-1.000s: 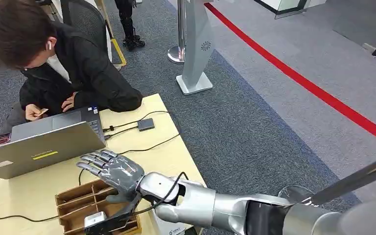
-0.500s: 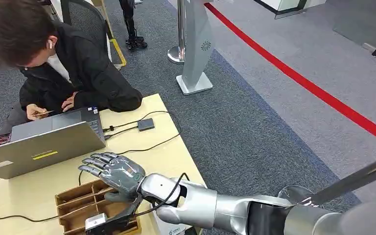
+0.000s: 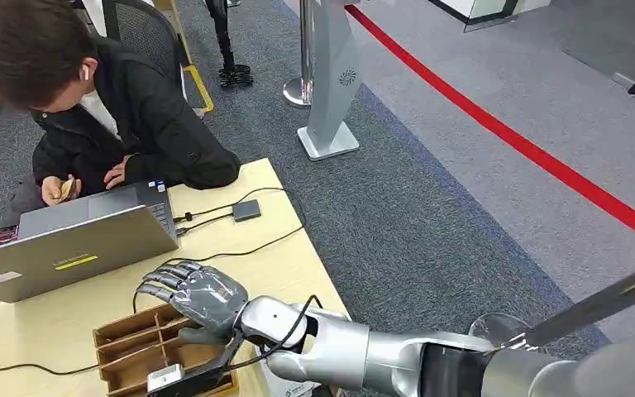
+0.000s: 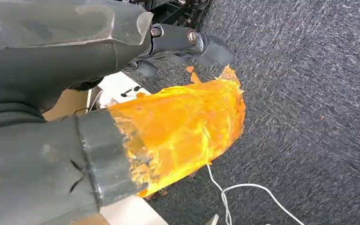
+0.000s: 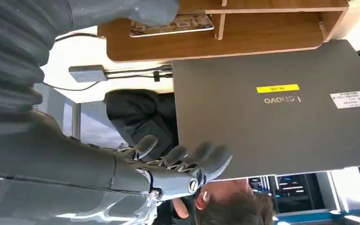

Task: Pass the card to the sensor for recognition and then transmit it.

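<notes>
Head view: right hand [image 3: 194, 294] over table [image 3: 289, 256], fingers spread, holding nothing, above wooden tray [image 3: 128, 347]. Card [image 3: 165, 378] lies flat in tray compartment nearest laptop, just below thumb. Laptop [image 3: 74, 244] beyond hand. Sensor [image 3: 246, 209] on table, cabled, well apart from hand. Person [image 3: 107, 116] seated behind laptop.

Left wrist view: left hand [image 4: 183, 44] above carpet, dark fingers extended; grip state cannot tell.

Right wrist view: right hand [image 5: 168, 164] open, fingers apart, before laptop lid [image 5: 272, 108]; card [image 5: 171, 23] in tray [image 5: 215, 42].

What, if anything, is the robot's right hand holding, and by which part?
Nothing: the right hand hovers with fingers spread above the wooden tray.
</notes>
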Robot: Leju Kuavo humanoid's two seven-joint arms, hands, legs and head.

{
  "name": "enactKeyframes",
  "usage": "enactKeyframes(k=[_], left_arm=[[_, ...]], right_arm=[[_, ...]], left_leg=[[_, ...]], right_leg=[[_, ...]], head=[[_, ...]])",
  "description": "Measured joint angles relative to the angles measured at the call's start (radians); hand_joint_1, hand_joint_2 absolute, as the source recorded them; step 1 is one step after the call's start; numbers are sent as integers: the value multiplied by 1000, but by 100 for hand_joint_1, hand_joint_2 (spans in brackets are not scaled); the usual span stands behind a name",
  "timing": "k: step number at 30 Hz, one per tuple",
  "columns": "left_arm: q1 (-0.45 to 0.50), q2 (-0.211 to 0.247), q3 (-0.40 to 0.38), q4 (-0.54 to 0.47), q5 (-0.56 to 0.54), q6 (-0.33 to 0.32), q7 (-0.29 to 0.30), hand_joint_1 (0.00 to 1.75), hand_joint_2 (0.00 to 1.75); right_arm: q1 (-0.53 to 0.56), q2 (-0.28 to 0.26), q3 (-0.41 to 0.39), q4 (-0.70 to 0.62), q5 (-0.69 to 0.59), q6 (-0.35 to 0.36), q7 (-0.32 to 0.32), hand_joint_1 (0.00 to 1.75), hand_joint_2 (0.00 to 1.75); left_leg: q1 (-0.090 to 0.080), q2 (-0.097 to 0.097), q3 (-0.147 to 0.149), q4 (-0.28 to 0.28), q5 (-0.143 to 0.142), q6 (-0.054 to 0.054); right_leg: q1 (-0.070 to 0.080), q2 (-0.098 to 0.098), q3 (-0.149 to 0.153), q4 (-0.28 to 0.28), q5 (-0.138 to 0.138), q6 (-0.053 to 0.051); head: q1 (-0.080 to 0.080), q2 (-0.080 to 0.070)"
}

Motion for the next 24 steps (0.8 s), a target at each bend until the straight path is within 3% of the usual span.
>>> enactKeyframes(k=[4, 15, 24], left_arm=[[0, 0, 0, 0, 0, 0, 0, 0, 0], [0, 0, 0, 0, 0, 0, 0, 0, 0], [0, 0, 0, 0, 0, 0, 0, 0, 0]], right_arm=[[8, -3, 0, -3, 0, -2, 0, 44, 175], [16, -8, 0, -8, 0, -2, 0, 44, 175], [19, -10, 0, -9, 0, -3, 0, 54, 175]], left_leg=[[0, 0, 0, 0, 0, 0], [0, 0, 0, 0, 0, 0], [0, 0, 0, 0, 0, 0]], right_leg=[[0, 0, 0, 0, 0, 0], [0, 0, 0, 0, 0, 0], [0, 0, 0, 0, 0, 0]], head=[[0, 0], [0, 0], [0, 0]])
